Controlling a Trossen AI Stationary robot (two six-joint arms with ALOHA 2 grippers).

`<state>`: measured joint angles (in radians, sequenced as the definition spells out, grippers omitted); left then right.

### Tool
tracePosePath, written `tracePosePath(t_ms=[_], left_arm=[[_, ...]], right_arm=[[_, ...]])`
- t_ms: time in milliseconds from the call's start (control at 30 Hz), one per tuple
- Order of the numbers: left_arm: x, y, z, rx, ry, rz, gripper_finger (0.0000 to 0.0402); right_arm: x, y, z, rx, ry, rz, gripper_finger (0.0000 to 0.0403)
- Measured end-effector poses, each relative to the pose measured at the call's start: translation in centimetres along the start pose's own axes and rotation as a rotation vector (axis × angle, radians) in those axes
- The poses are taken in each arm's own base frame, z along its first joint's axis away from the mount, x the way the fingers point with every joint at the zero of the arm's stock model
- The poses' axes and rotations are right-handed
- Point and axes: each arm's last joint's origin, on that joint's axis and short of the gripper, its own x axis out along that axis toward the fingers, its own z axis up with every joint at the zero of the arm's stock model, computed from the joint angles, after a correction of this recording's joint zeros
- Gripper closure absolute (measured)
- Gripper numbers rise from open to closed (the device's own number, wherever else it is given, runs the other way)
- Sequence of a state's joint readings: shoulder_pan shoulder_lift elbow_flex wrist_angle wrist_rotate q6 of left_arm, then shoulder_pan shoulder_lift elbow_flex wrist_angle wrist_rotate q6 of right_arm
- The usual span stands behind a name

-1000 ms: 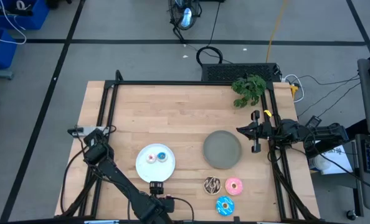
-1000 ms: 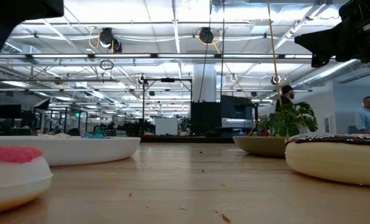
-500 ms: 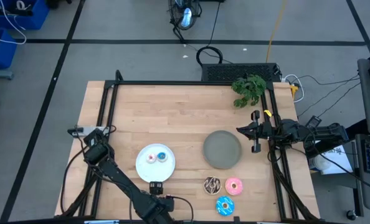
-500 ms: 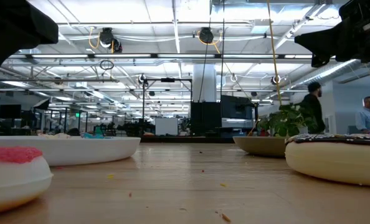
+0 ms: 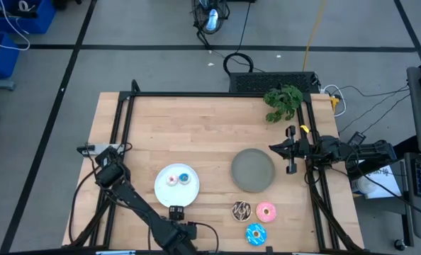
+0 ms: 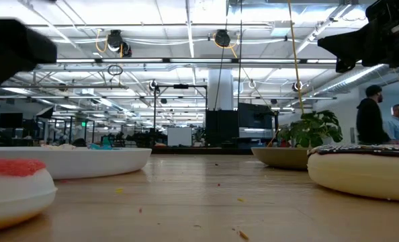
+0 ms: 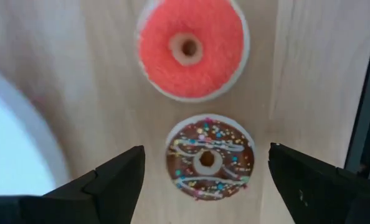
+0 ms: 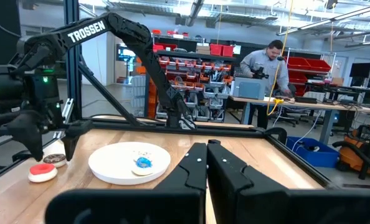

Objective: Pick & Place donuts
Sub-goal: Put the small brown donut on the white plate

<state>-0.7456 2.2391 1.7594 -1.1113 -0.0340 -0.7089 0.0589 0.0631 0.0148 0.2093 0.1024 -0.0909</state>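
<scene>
The counter (image 5: 196, 134) carries a grey plate (image 5: 253, 170) and a white plate (image 5: 177, 183) with tiny donuts. Near its front edge, the left claw (image 7: 203, 180) hangs spread above the chocolate donut (image 7: 208, 164), beside a red donut (image 7: 190, 46). The right claw (image 8: 207, 163) is pressed together at the right edge.

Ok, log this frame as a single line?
left gripper: open above chocolate donut | right gripper: shut, parked at table edge | grey plate: empty
</scene>
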Motion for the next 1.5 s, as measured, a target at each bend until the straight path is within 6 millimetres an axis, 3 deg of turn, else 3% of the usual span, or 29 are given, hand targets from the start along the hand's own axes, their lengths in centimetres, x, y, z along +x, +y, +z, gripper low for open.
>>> tracePosePath(t_ms=[567,967,1100,1167,1367,1500], left_arm=[[0.9,0.5,0.1,0.026,0.008,-0.028,0.0074],[1.0,0.4,0.1,0.059,0.023,-0.042,0.0227],[0.7,0.8,-0.1,0.021,0.045,-0.038,0.0258],[-0.1,1.0,-0.3,-0.007,0.046,-0.041,0.0264],[-5.1,2.4,-1.5,-0.056,-0.030,-0.028,0.0245],[-10.0,4.5,-2.9,-0.079,-0.155,-0.003,0.0224]], right_arm=[[0.0,0.0,0.0,0.000,0.001,0.000,0.0403],[0.0,0.0,0.0,0.000,0.004,0.000,0.0403],[0.0,0.0,0.0,0.000,0.004,0.000,0.0403],[0.0,0.0,0.0,0.000,0.004,0.000,0.0403],[0.0,0.0,0.0,0.007,0.004,0.002,0.0403],[0.0,0.0,0.0,0.008,0.003,0.002,0.0403]])
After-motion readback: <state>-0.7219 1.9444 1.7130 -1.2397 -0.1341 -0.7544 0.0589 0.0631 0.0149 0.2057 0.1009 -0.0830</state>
